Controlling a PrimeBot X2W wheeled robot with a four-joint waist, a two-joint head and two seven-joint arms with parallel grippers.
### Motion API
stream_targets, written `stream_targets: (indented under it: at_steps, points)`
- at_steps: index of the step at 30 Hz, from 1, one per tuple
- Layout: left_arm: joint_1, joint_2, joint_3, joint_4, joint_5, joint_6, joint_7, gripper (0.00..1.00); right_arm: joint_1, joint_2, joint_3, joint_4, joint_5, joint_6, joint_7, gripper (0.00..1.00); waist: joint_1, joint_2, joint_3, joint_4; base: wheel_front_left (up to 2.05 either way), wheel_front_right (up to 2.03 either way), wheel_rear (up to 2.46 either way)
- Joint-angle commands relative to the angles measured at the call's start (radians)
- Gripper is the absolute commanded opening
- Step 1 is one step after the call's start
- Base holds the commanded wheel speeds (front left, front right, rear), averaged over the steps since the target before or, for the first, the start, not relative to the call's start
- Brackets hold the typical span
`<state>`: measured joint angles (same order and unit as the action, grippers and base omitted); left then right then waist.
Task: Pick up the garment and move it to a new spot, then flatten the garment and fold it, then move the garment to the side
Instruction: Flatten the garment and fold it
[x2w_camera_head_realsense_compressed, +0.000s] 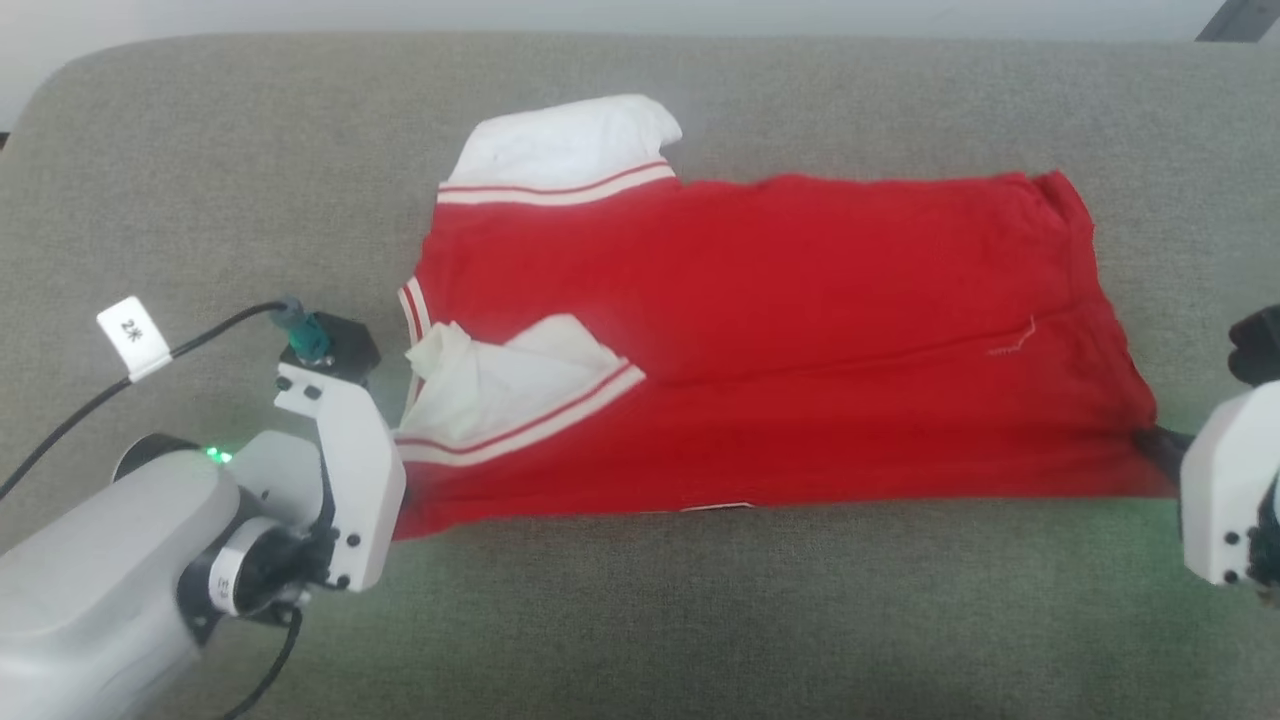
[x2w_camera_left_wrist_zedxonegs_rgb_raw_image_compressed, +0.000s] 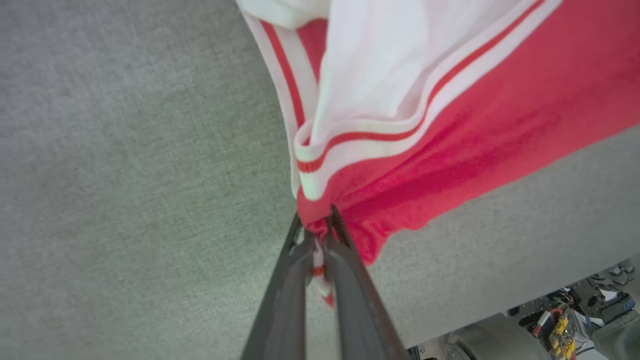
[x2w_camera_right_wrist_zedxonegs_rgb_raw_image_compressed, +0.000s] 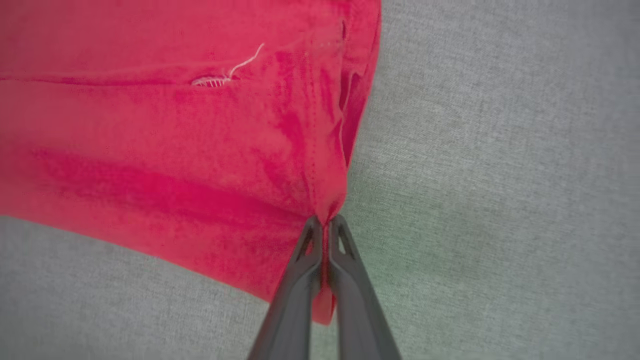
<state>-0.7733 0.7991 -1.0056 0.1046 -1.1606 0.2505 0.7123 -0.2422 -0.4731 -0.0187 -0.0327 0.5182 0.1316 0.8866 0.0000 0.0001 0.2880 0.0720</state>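
The red garment (x2w_camera_head_realsense_compressed: 780, 330) lies sideways on the grey cushion, its near long edge folded over the middle. One white sleeve (x2w_camera_head_realsense_compressed: 575, 140) sticks out at the far left; the other (x2w_camera_head_realsense_compressed: 500, 385) lies crumpled on the red cloth. My left gripper (x2w_camera_left_wrist_zedxonegs_rgb_raw_image_compressed: 316, 222) is shut on the near left corner, at the striped trim (x2w_camera_left_wrist_zedxonegs_rgb_raw_image_compressed: 360, 145). My right gripper (x2w_camera_right_wrist_zedxonegs_rgb_raw_image_compressed: 325, 222) is shut on the near right corner of the garment (x2w_camera_right_wrist_zedxonegs_rgb_raw_image_compressed: 165, 150), at the hem seam. In the head view its dark fingers (x2w_camera_head_realsense_compressed: 1160, 445) reach under that corner. The chest print is hidden.
The grey fabric cushion (x2w_camera_head_realsense_compressed: 700, 620) spreads wide on all sides of the shirt. A black cable with a white tag (x2w_camera_head_realsense_compressed: 135, 335) runs to my left wrist. In the left wrist view, a wheel and wiring (x2w_camera_left_wrist_zedxonegs_rgb_raw_image_compressed: 560, 325) show past the cushion's edge.
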Motion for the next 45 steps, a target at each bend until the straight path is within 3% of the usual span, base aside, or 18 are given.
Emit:
stream_targets:
  at_steps: [1,10,20,21,22,23,24,25,26,27,39,45]
  points:
    - [0.025,0.019,-0.005,-0.019,0.009,0.017,0.011,0.00,0.021,-0.010,-0.006,-0.019,0.007,-0.002,0.016,0.00,0.0000,-0.0001,-0.005,0.000,0.00,0.00,0.00]
    - [0.086,0.083,-0.015,-0.166,0.007,0.091,0.019,0.00,0.161,-0.008,-0.052,-0.157,0.029,-0.002,0.079,0.00,0.0000,-0.0001,-0.007,-0.005,0.00,0.00,0.00]
    - [0.125,0.041,-0.034,-0.090,-0.016,0.058,-0.002,0.00,0.202,0.050,-0.022,-0.135,0.010,-0.002,0.052,0.00,0.0000,-0.0001,0.008,-0.024,0.00,0.00,0.00]
    - [0.125,0.034,-0.036,-0.074,-0.018,0.055,-0.001,0.08,0.195,0.054,-0.015,-0.129,0.010,-0.002,0.045,0.00,0.0000,-0.0001,0.009,-0.026,0.00,0.00,0.00]
    - [0.125,0.027,-0.037,-0.060,-0.019,0.050,-0.003,0.28,0.190,0.054,-0.007,-0.121,0.009,-0.002,0.041,0.03,0.0000,-0.0001,0.010,-0.028,0.00,0.00,0.00]
    - [0.124,0.022,-0.038,-0.047,-0.022,0.046,-0.004,0.49,0.185,0.055,0.001,-0.113,0.009,-0.002,0.030,0.40,0.0000,-0.0001,0.011,-0.030,0.00,0.00,0.00]
    - [0.123,0.018,-0.037,-0.037,-0.025,0.041,-0.004,0.84,0.178,0.056,0.005,-0.106,0.011,-0.002,0.024,0.60,0.0000,-0.0001,0.012,-0.032,0.00,0.00,0.00]
    - [0.118,0.017,-0.034,-0.028,-0.025,0.038,-0.007,1.00,0.173,0.054,0.009,-0.101,0.013,-0.002,0.020,0.73,0.0000,-0.0001,0.012,-0.034,0.00,0.00,0.00]
    - [0.112,0.017,-0.030,-0.017,-0.025,0.040,-0.009,1.00,0.169,0.050,0.012,-0.099,0.016,-0.002,0.015,0.95,0.0000,-0.0001,0.012,-0.036,0.00,0.00,0.00]
    - [0.106,0.019,-0.028,-0.012,-0.025,0.037,-0.007,1.00,0.161,0.049,0.009,-0.095,0.017,-0.002,0.007,1.00,0.0000,-0.0001,0.012,-0.037,0.00,0.00,0.00]
    - [-0.004,0.116,0.033,-0.125,0.003,0.071,0.040,1.00,0.119,0.059,-0.048,-0.167,0.002,-0.002,-0.085,1.00,0.0000,-0.0001,0.023,-0.071,0.00,0.00,0.00]
    - [-0.102,0.144,0.065,-0.147,0.036,0.068,0.064,1.00,0.069,0.106,-0.082,-0.238,-0.037,-0.002,-0.242,1.00,0.0000,-0.0001,0.047,-0.108,0.00,0.00,0.00]
